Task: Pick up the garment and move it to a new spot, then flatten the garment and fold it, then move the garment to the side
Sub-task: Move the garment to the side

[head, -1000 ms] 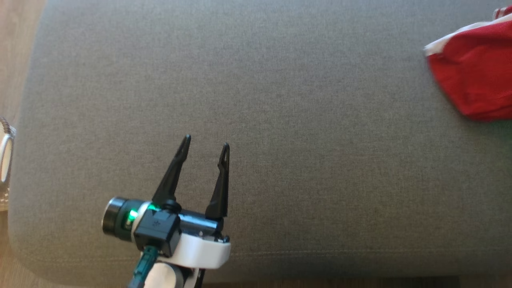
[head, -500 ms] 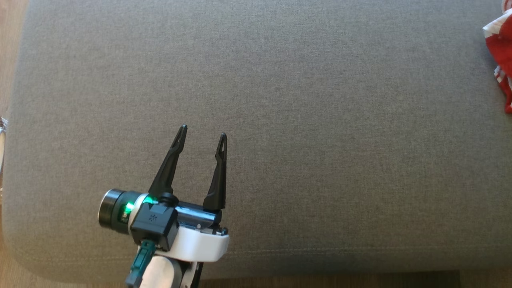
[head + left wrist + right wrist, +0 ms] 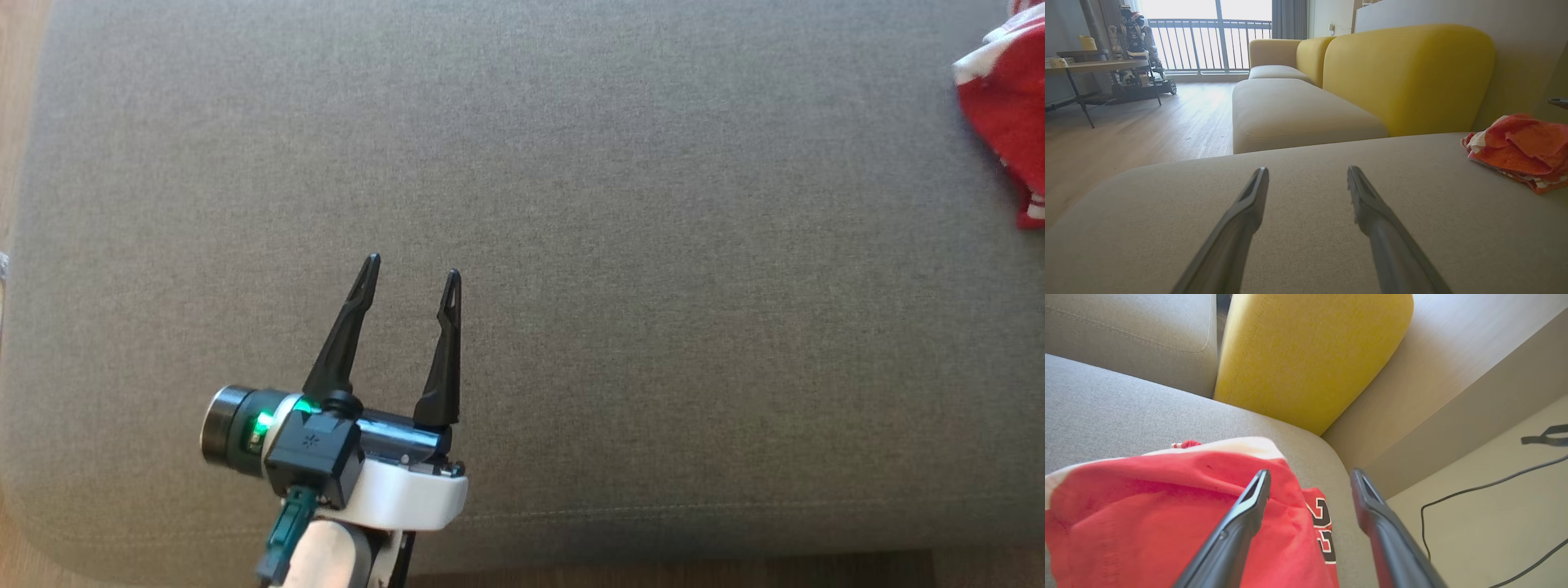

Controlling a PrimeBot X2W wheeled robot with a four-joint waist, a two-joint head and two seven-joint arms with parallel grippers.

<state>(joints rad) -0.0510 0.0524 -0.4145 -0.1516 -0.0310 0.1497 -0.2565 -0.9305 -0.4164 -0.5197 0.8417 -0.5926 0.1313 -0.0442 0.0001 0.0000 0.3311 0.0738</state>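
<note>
A red garment (image 3: 1004, 106) with white trim lies bunched at the far right end of a grey seat cushion (image 3: 571, 204), cut off by the head view's edge, so its long axis cannot be judged. Its printed numerals are partly folded under. The right gripper (image 3: 1310, 475) hovers over it, its 2 fingers apart and empty. The left gripper (image 3: 412, 265), also spread, hangs well apart above bare cushion.
</note>
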